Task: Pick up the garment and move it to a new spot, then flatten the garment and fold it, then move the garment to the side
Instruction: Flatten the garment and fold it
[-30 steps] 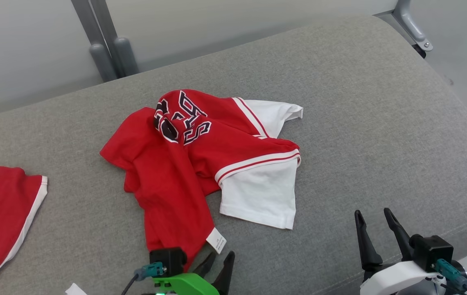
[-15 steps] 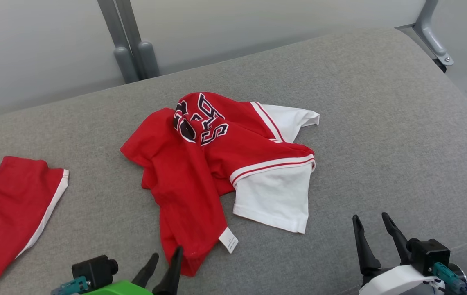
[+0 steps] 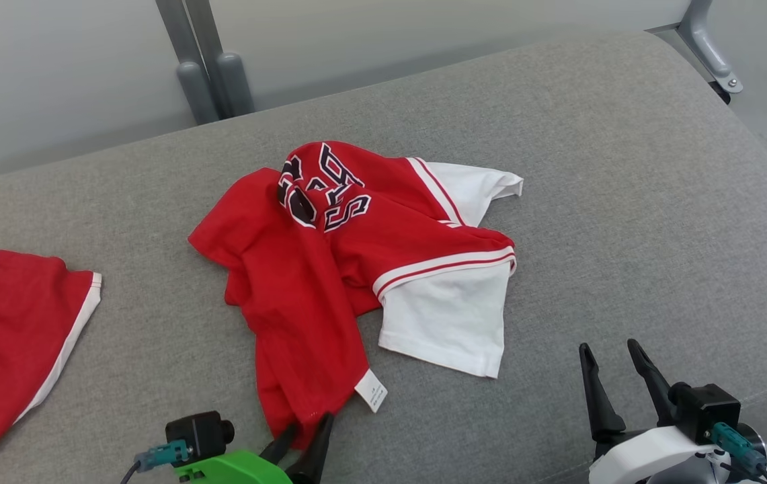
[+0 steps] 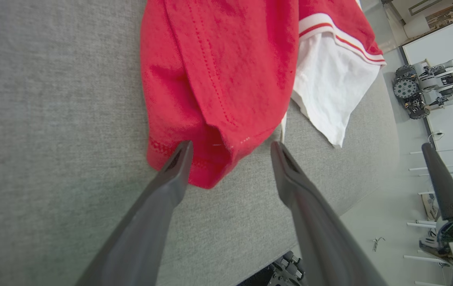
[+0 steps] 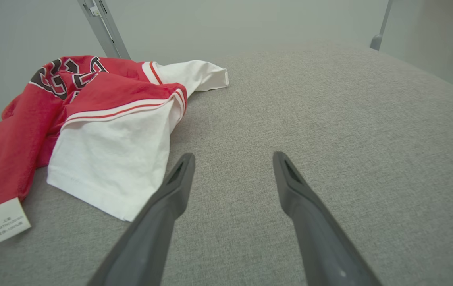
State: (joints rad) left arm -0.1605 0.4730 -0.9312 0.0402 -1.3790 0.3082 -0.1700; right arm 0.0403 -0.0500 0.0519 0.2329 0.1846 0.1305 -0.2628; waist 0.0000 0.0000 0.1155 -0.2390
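Since the garment (image 3: 329,269) is light, limp cloth, I'd pinch its nearest red hem; my left tool (image 3: 307,426) straddles it wide open, right tool (image 3: 608,345) open, empty.

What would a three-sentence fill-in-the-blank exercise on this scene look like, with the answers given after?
1. The crumpled garment is red with ____ sleeves.
2. It lies on a ____ fabric surface.
3. The left end effector sits at the garment's near hem with its jaws ____.
Missing words: white; grey; open.
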